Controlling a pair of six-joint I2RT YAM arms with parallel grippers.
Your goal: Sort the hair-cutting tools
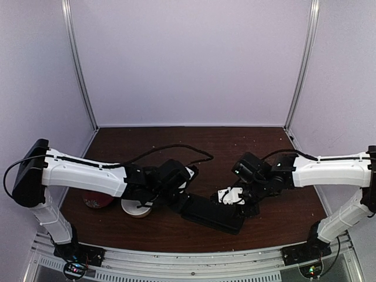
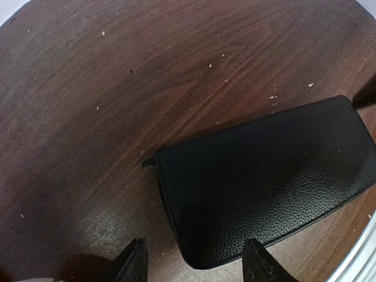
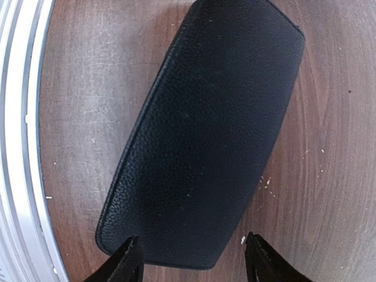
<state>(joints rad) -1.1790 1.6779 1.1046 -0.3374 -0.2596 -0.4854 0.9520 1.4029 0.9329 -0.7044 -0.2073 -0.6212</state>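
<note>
The hair-cutting tools are out of view in all three views. A closed black pouch (image 1: 211,212) lies flat on the brown table between the two arms. My left gripper (image 2: 197,265) is open over the pouch's (image 2: 264,182) left end, with only a corner of the pouch and bare table showing between its fingers. My right gripper (image 3: 191,262) is open at the other end, and its fingertips straddle the short rounded end of the pouch (image 3: 205,135). In the top view the left gripper (image 1: 183,195) and the right gripper (image 1: 238,205) face each other across the pouch.
A white bowl (image 1: 136,208) and a dark red round thing (image 1: 97,200) sit under the left arm. A metal rail (image 1: 188,258) runs along the table's near edge, close to the pouch, and shows as a metal rail (image 3: 17,147) in the right wrist view. White walls enclose the table.
</note>
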